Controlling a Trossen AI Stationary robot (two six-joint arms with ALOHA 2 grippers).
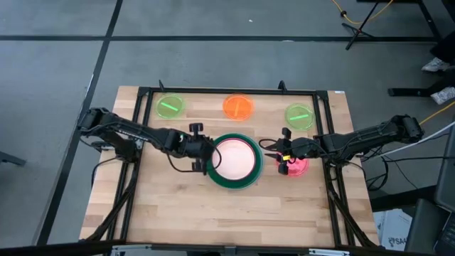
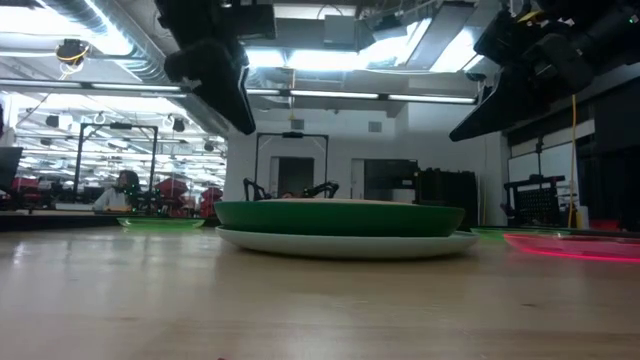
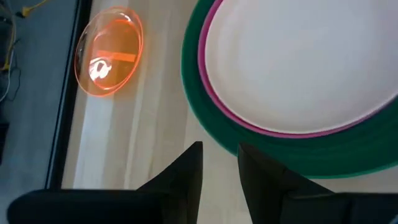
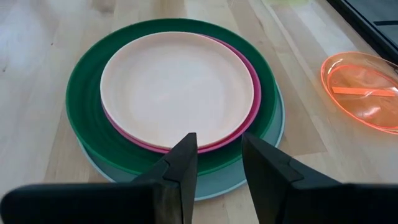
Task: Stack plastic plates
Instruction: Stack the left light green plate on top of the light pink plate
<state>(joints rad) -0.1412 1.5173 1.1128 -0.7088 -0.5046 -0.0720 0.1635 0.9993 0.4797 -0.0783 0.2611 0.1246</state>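
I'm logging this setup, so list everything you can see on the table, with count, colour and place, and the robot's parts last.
Large light blue plastic plate: one, bottom of the centre stack.
Large dark green plastic plate: one, on the light blue.
Medium magenta plastic plate: one, on the green.
Medium pale pink plastic plate: one, top of stack.
Small translucent orange plate: one, far edge, middle.
Small lime green plates: two, far left and far right.
Small translucent red plate: one, right of the stack, under the right gripper.
Wooden table: one.
Left gripper: open, at the stack's left rim.
Right gripper: open, over the red plate.
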